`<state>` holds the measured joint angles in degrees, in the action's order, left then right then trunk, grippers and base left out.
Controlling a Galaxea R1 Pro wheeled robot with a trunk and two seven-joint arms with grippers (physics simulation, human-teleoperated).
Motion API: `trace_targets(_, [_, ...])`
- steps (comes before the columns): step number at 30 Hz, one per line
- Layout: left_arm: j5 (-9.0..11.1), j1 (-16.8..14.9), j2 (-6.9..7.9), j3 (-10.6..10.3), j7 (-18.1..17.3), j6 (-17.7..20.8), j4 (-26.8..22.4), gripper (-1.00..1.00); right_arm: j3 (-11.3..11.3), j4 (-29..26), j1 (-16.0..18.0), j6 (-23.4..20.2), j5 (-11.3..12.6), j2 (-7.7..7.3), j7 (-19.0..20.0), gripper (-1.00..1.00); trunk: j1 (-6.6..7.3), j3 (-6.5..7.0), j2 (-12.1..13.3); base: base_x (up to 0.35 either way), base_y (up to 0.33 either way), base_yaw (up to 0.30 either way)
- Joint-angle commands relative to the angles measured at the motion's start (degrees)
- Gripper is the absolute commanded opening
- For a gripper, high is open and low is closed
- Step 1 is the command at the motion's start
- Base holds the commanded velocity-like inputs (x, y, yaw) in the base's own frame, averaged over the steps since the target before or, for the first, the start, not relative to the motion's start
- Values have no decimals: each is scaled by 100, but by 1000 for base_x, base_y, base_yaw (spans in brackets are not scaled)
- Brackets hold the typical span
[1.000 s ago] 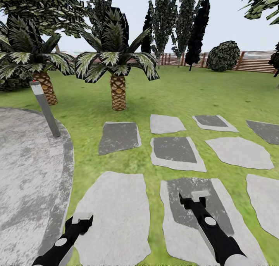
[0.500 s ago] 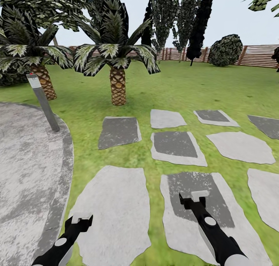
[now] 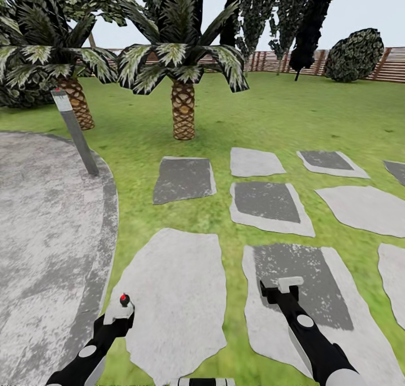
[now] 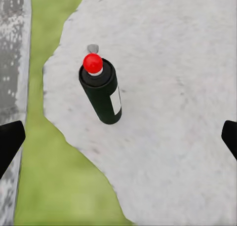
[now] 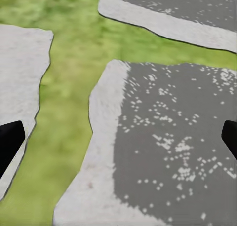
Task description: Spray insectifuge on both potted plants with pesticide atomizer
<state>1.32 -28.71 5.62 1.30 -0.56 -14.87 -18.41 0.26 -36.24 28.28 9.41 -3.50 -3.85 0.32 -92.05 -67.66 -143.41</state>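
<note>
Pesticide atomizer [image 4: 102, 90] upright on a pale stepping stone [image 3: 174, 296], below the left hand [image 3: 118, 315].

In the head view its red-topped head shows just past the left hand, at about 7 o'clock. In the left wrist view it stands between the widely spread fingers, touching neither, near the stone's grass edge. The right hand [image 3: 279, 290] hangs wide open and empty over a darker stone [image 3: 304, 285] at 5 o'clock. A grey bollard lamp [image 3: 76, 133] stands at 10 o'clock by the paved circle [image 3: 45, 234]; a palm [image 3: 183, 66] stands at 12.

green lawn [image 3: 270, 122], grey stepping stones [image 3: 171, 296], paved circle [image 3: 45, 234], palms [image 3: 183, 102], wooden fence [image 3: 270, 60]
</note>
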Motion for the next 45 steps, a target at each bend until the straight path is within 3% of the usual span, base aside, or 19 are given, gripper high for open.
trace_targets(1, [15, -3, -1, 9, -6, -21, 8, 100, 3, 3, 4, 15, -36, -2, 3, 100, 1, -6, -2, 0, 0, 40])
trace_targets(11, [26, 6, -8, 10, -6, -477, 30, 100, 8, 11, 3, 17, -36, -2, 3, 100, -19, -203, -12, 0, 0, 6])
trace_targets(35, [27, 14, -8, 10, 2, -517, 31, 100, 5, 12, 2, 17, -36, -2, -4, 100, -81, -949, -44, 0, 0, 0])
trace_targets(45, [27, 7, -8, 10, 2, -519, 31, 100, 7, 12, 2, 17, -36, -2, -2, 100, -81, -1032, -44, 1, 0, 0])
